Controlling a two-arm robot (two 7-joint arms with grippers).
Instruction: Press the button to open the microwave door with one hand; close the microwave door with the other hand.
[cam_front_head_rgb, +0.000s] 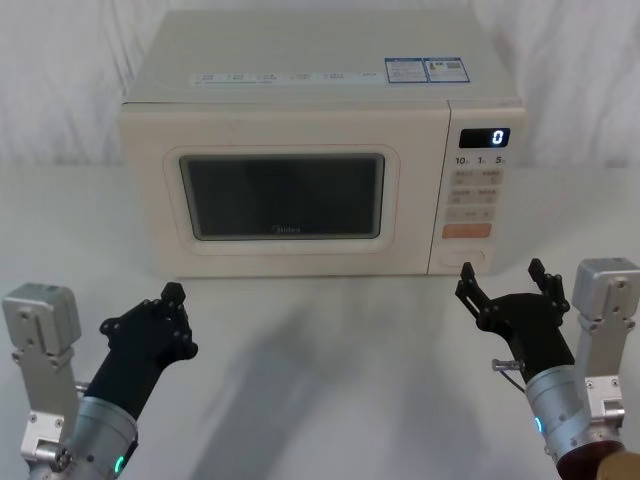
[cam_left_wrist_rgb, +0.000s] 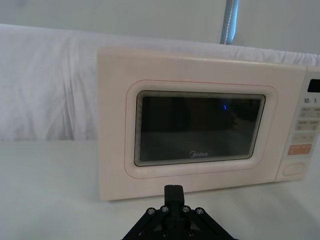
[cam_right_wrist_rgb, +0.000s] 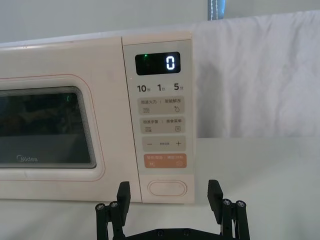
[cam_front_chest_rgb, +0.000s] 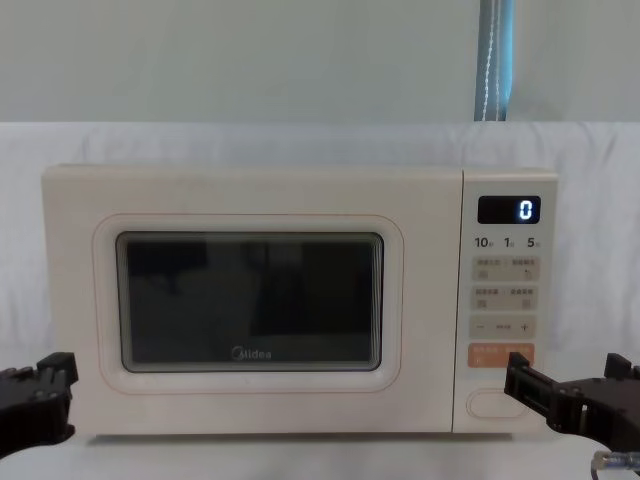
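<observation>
Cream microwave standing at the back of a white surface, door shut, display reading "0". Right tool raised low in front of the control panel, fingers spread open, just short of the button, not touching. Left tool low before the door's left part, closed, holding nothing. From the right wrist: button between the open fingers. From the chest: both tools at the lower corners.

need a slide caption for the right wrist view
Open right end effector lined up before the button of the microwave, door shut.
</observation>
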